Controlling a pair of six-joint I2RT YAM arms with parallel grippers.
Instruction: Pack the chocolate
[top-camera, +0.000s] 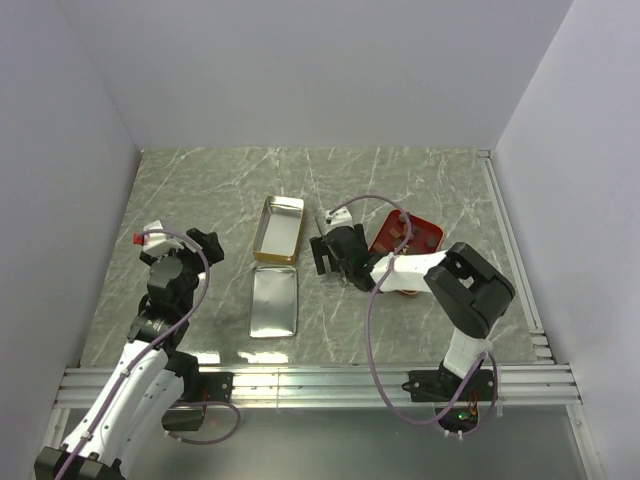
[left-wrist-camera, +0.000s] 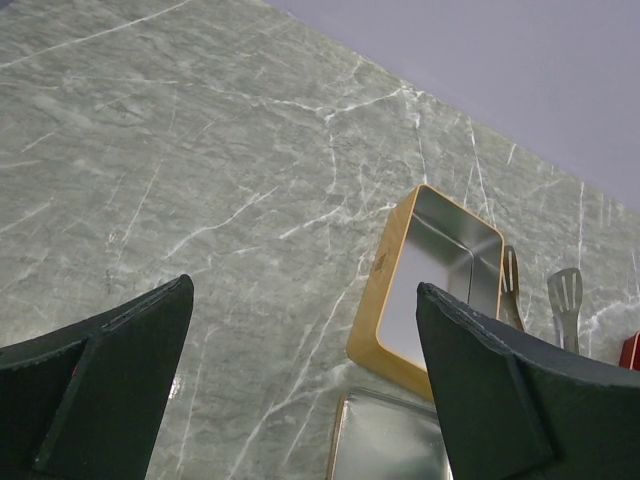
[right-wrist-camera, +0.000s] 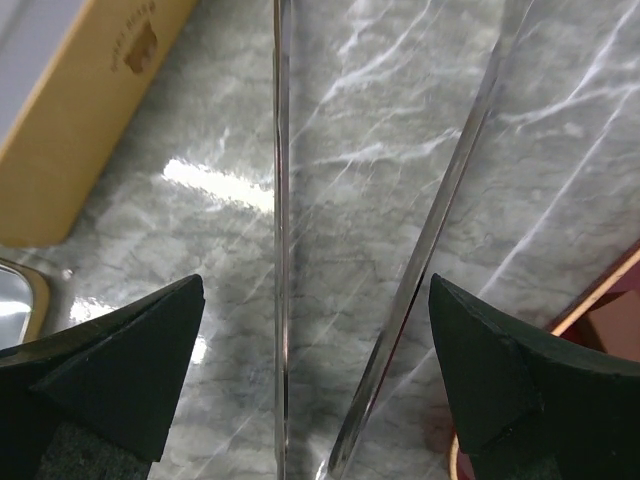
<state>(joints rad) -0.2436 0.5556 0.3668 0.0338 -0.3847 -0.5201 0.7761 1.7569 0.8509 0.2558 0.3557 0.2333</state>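
Observation:
Some chocolate shows in the red tray; the right arm covers much of the red tray (top-camera: 418, 232). The open gold tin (top-camera: 279, 228) lies mid-table, empty, and also shows in the left wrist view (left-wrist-camera: 440, 270). Its silver lid (top-camera: 274, 302) lies just in front of it. My right gripper (top-camera: 330, 256) is open, low between the tin and the tray. In the right wrist view (right-wrist-camera: 315, 290) its jaws straddle the two arms of metal tongs (right-wrist-camera: 282, 250) without closing on them. My left gripper (top-camera: 203, 243) is open and empty, left of the tin, and its wrist view (left-wrist-camera: 303, 290) looks at the tin.
The tongs' tips (left-wrist-camera: 565, 295) lie right of the tin. A corner of the red tray (right-wrist-camera: 610, 310) is beside my right finger. The tin's side (right-wrist-camera: 90, 100) and lid corner (right-wrist-camera: 15, 300) lie to the left. White walls enclose the table; a rail runs along the right edge (top-camera: 515, 250).

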